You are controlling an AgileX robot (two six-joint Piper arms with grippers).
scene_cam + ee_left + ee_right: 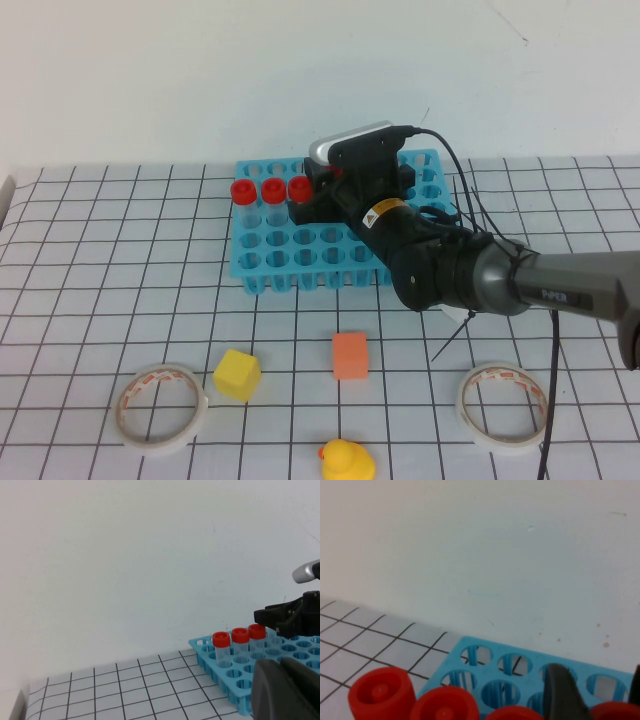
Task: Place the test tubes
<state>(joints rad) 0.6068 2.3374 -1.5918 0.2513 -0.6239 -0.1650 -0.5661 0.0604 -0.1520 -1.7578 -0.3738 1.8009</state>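
**High view.** The right pincer is hovering over the far rows of the blue plastic multi-hole test-tube rack, which is sitting on the white grid-marked bench. Three clear test tubes with red caps are standing upright in one row of the rack, just beside the pincer on the robot's left side of it. A yellow cube, an orange cube, two tape rolls and a yellow rubber duck are lying well apart from the pincer, nearer the robot. The left pincer is not showing here.

**Left wrist view.** The left pincer is staying clear of the rack with its fingers fully closed and nothing between them. The three capped tubes are showing beyond it, next to the right pincer.

**Right wrist view.** A dark finger is standing on one side of a fourth tube, whose red cap is sitting between the fingers. The pincer is partly open to the tube's width and appears to be gripping it. How deep the tube is sitting in its hole is not showing.

**Progress.** Three tubes are seated. The fourth is being placed in line with them, and release is judged not yet done. No loose tube is showing elsewhere.
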